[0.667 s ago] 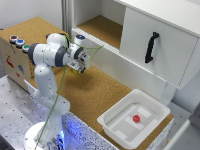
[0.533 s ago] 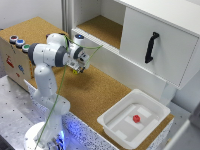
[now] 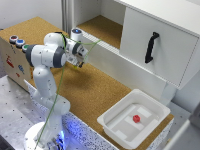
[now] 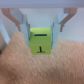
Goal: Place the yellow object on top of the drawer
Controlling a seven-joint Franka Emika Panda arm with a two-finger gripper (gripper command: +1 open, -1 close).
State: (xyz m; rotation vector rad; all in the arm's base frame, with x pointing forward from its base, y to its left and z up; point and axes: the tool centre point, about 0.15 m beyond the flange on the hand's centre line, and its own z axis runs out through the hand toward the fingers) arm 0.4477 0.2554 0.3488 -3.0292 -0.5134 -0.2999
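In the wrist view the yellow object (image 4: 41, 41), a small yellow-green block with a dark mark on its face, is held up above the cork. It sits between the two fingers (image 4: 20, 22) of my gripper (image 4: 42, 28), which are closed on it. In the exterior view my gripper (image 3: 80, 61) hangs low over the cork floor, in front of the white ledge. I can only just make out the block there. The drawer (image 3: 165, 35), a big white cabinet with a curved black handle (image 3: 151, 47), stands at the exterior view's right, higher than the gripper.
A shallow white tub (image 3: 114, 120) holding a small red piece (image 3: 136, 118) sits at the exterior view's lower right. A white-and-blue part of my own arm shows above the gripper. A panel with coloured buttons (image 3: 16, 41) is at the left edge.
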